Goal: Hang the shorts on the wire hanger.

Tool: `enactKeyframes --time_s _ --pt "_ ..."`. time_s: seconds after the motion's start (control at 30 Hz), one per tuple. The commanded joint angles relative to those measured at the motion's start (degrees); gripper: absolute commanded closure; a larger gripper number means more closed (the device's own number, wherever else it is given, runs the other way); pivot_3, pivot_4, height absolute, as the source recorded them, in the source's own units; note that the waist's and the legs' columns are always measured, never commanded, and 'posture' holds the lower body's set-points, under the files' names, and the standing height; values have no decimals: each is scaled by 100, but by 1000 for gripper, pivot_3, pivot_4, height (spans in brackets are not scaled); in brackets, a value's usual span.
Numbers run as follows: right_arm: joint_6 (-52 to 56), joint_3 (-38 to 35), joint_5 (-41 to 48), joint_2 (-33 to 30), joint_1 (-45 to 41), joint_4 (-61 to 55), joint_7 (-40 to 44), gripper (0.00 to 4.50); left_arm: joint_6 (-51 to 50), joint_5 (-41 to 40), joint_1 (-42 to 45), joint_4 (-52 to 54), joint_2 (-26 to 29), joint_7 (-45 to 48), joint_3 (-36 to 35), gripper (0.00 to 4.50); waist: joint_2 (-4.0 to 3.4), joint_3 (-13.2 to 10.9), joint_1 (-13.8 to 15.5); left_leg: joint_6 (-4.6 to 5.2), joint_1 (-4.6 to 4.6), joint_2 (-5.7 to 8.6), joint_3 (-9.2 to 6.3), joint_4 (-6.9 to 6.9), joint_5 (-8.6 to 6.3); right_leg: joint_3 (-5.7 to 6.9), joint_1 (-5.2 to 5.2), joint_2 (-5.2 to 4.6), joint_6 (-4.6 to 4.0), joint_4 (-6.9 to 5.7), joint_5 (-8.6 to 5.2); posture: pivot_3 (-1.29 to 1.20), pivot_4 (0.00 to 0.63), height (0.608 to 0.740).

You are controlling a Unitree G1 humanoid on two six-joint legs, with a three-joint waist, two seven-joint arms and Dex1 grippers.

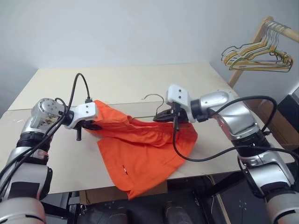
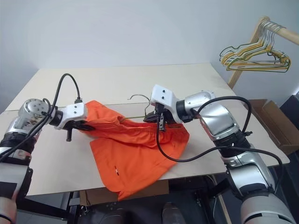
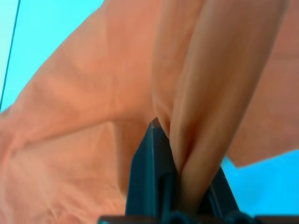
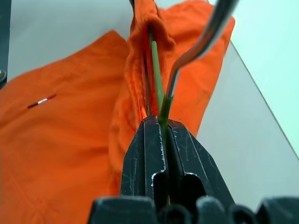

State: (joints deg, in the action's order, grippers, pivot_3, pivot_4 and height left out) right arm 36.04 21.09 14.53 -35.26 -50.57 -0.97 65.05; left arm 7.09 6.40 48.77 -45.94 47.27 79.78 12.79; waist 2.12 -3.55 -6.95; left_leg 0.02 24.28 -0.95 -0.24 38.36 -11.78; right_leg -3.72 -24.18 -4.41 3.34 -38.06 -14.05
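My left tool (image 1: 88, 125) is clenched on a fold of the shorts (image 1: 140, 154) at their left end, and my right tool (image 4: 161, 122) is pinched shut on the wire hanger (image 4: 159, 77) with a ridge of orange waistband beside it. The shorts sag between the two over the tabletop (image 1: 140, 81), one leg drooping past the front edge. The fabric looks light, limp and a little slick, so I judge the gathered waistband the surest hold. The hanger seems thin and springy, best held near its neck.
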Motion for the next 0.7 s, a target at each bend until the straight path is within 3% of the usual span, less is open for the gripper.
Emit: enactKeyframes --time_s 0.03,0.33,0.5,0.7 --pt "-176 -172 -156 -208 -19 -156 47 4500 -205 -64 36 69 186 -148 -224 4468 0 0 0 0 0 0 0 0 0 0 0 0 0 0 0 -69 9 740" --pt "-249 72 -488 -472 176 -254 179 4500 -439 -173 -13 213 225 -328 -330 4468 0 0 11 0 1 1 1 1 0 0 0 -1 0 1 0 -68 5 740" --pt "404 -480 81 320 177 -186 -398 4500 -595 -331 -6 399 66 -307 -400 4468 2 1 -21 0 -3 -4 -1 -1 0 0 0 4 -1 -4 0 -66 2 740" --pt "245 -259 -185 235 224 -193 -329 4500 -630 -349 1 540 41 -209 -398 4468 2 2 30 0 3 6 -2 2 0 1 2 -6 0 2 1 -65 0 740"
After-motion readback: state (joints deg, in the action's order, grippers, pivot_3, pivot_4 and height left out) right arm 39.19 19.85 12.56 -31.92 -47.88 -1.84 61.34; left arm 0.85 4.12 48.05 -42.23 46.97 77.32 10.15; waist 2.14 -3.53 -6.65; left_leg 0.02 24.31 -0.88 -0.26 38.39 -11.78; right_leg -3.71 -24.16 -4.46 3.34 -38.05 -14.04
